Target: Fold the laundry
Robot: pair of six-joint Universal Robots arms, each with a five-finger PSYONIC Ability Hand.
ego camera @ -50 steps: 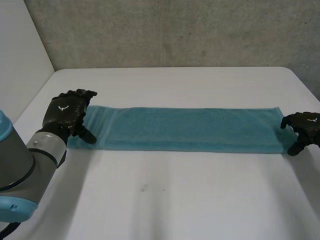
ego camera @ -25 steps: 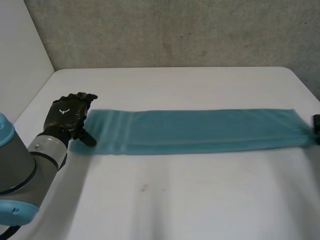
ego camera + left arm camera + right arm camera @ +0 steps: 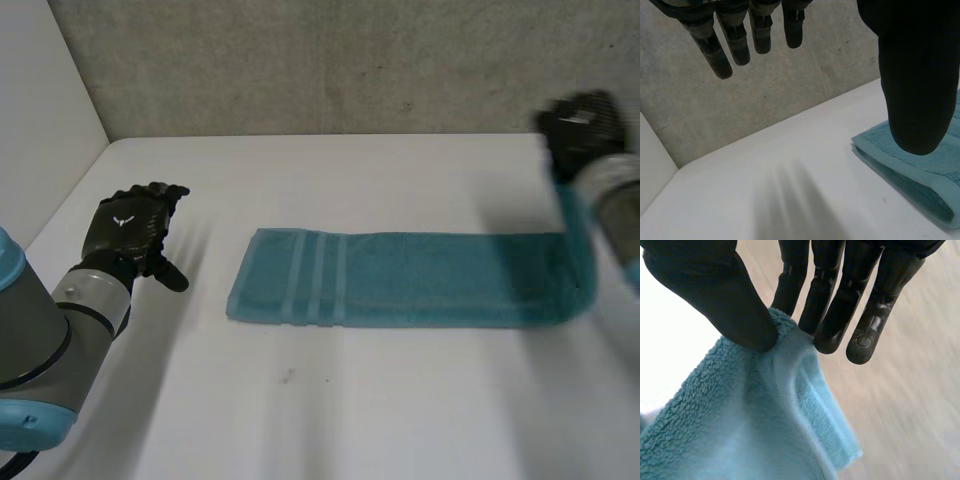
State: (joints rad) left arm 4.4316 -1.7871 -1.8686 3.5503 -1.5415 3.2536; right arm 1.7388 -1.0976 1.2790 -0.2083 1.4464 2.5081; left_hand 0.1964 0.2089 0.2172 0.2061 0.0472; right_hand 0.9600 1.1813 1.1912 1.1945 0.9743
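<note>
A teal towel (image 3: 400, 278), folded into a long strip, lies across the white table (image 3: 330, 400). Its right end rises off the table up to my right hand (image 3: 580, 125), which hangs above the table's far right side. In the right wrist view the thumb (image 3: 725, 295) and fingers (image 3: 832, 300) pinch the towel's end (image 3: 755, 410). My left hand (image 3: 132, 228) hovers at the left, apart from the towel's striped left end (image 3: 290, 290), with straight spread fingers (image 3: 740, 35) holding nothing. In the left wrist view the towel's end (image 3: 910, 175) lies beyond the thumb.
A grey wall (image 3: 350, 60) backs the table. A white panel (image 3: 40, 110) stands along the left side. Bare tabletop lies in front of the towel and around my left hand.
My right hand closed on the towel's right end, pulled it right, then lifted it up and back. The whole towel slid right, away from my left hand, which stayed open in place.
</note>
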